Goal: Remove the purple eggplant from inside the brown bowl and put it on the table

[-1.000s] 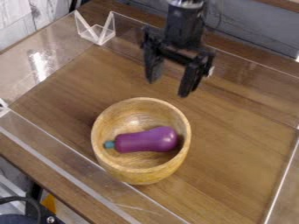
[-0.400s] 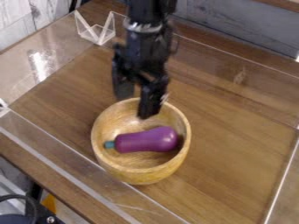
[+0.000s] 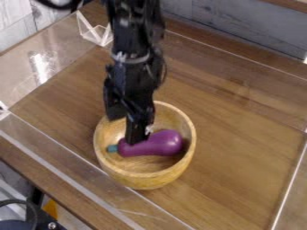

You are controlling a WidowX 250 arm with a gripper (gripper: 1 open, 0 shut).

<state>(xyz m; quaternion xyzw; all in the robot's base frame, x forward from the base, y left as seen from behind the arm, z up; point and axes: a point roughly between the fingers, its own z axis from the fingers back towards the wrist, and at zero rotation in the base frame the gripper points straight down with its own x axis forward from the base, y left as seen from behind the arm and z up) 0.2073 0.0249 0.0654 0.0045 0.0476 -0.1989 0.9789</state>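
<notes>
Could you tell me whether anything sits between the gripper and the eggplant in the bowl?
Nothing visible does. The open gripper hangs just above the purple eggplant, which lies uncovered and alone in the brown bowl.

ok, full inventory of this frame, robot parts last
eggplant: one, purple with teal stem cap, lying inside the bowl, stem toward the left
bowl: one, light-brown wood, near the table's front middle
table: one, brown wood grain
acrylic walls: clear, around the table's edges
clear stand: one, transparent, back left
gripper: one, black, open, pointing down into the bowl just above the eggplant's left part
</notes>
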